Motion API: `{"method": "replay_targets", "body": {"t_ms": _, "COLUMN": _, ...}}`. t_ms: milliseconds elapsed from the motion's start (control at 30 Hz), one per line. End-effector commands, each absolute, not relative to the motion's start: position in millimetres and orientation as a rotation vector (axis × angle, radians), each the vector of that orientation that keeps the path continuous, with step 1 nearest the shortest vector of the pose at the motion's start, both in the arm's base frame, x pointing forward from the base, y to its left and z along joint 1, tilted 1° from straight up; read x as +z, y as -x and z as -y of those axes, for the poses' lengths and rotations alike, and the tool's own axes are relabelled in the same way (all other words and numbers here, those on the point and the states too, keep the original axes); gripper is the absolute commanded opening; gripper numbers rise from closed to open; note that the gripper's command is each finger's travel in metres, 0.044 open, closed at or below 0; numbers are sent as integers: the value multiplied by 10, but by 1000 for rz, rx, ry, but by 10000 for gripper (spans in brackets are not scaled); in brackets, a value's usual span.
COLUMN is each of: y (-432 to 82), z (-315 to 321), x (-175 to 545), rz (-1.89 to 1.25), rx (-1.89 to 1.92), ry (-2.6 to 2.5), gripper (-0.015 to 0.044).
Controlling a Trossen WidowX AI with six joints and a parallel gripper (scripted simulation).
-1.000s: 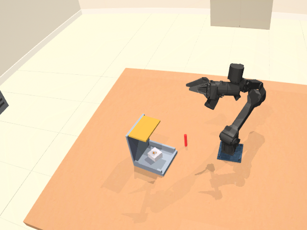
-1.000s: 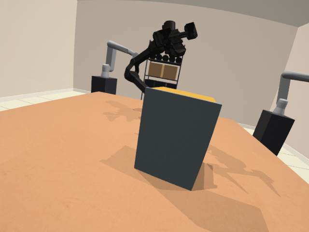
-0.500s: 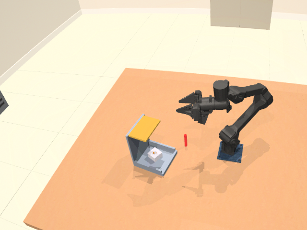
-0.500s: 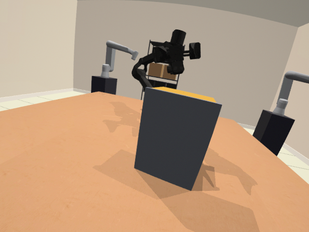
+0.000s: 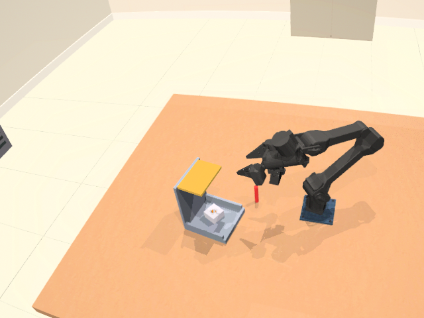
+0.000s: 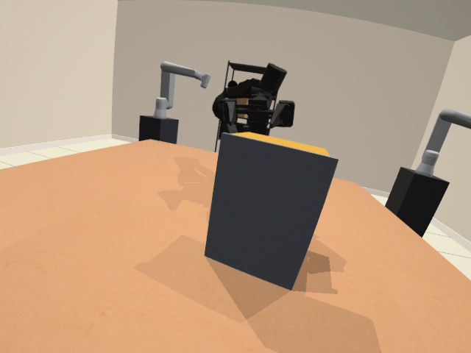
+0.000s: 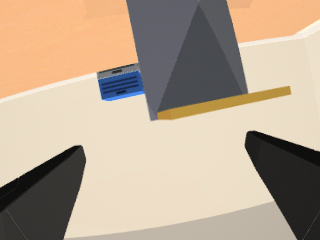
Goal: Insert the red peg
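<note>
A red peg [image 5: 256,193] stands upright on the table between the box and the arm's base. My gripper [image 5: 241,164] [image 7: 166,146] is wide open and empty. It is held roughly level above the table, with its fingertips above and a little to the box side of the peg. The box [image 5: 205,233] [image 6: 266,209] has low side walls and a tall back wall. Its yellow roof [image 5: 200,177] [image 6: 281,142] [image 7: 225,103] sticks out from the back wall. The white block [image 5: 214,217] with a hole is on the box floor. The peg is hidden in the exterior view and out of the wrist view.
The arm's blue base plate [image 5: 325,218] is right of the peg. A low lip [image 5: 235,226] runs along the box's front edge. The box's back wall and roof stand ahead of the fingers in the wrist view. Two grey arms on black pedestals stand beyond the table.
</note>
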State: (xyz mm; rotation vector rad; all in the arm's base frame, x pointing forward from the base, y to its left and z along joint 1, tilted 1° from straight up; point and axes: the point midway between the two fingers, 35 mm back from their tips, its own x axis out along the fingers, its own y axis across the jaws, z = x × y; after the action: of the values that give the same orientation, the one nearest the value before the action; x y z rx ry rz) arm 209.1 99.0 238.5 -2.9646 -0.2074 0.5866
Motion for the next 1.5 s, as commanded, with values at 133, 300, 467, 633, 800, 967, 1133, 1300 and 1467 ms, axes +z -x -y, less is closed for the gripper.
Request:
{"method": "replay_targets", "body": {"t_ms": 133, "y": -2147, "z": -774, "x": 1806, "rz": 30, "rx": 838, "ry": 2971, "gripper": 440}}
{"method": "replay_targets", "body": {"t_ms": 300, "y": -2128, "z": -604, "x": 1477, "rz": -86, "rx": 992, "ry": 2946, "gripper": 440}}
{"method": "replay_targets", "body": {"t_ms": 467, "y": -2114, "z": -551, "x": 1381, "rz": -121, "rx": 1038, "ry": 2934, "gripper": 440}}
{"method": "replay_targets", "body": {"t_ms": 633, "y": -2160, "z": -539, "x": 1366, "rz": -123, "rx": 1049, "ry": 2923, "gripper": 335}}
{"method": "replay_targets", "body": {"t_ms": 800, "y": -2188, "z": -530, "x": 1358, "rz": -124, "rx": 1054, "ry": 2917, "gripper": 220}}
{"method": "replay_targets", "body": {"t_ms": 967, "y": -2190, "z": -528, "x": 1358, "rz": -124, "rx": 1054, "ry": 2917, "gripper": 220}}
{"method": "replay_targets", "body": {"t_ms": 1133, "y": -2192, "z": -529, "x": 1350, "rz": -124, "rx": 1054, "ry": 2917, "gripper": 220}}
{"method": "replay_targets", "body": {"t_ms": 1300, "y": -2204, "z": -536, "x": 1287, "rz": -124, "rx": 1054, "ry": 2917, "gripper": 220}}
{"method": "replay_targets", "body": {"t_ms": 1467, "y": -2217, "z": -542, "x": 1206, "rz": -124, "rx": 1054, "ry": 2917, "gripper": 220}}
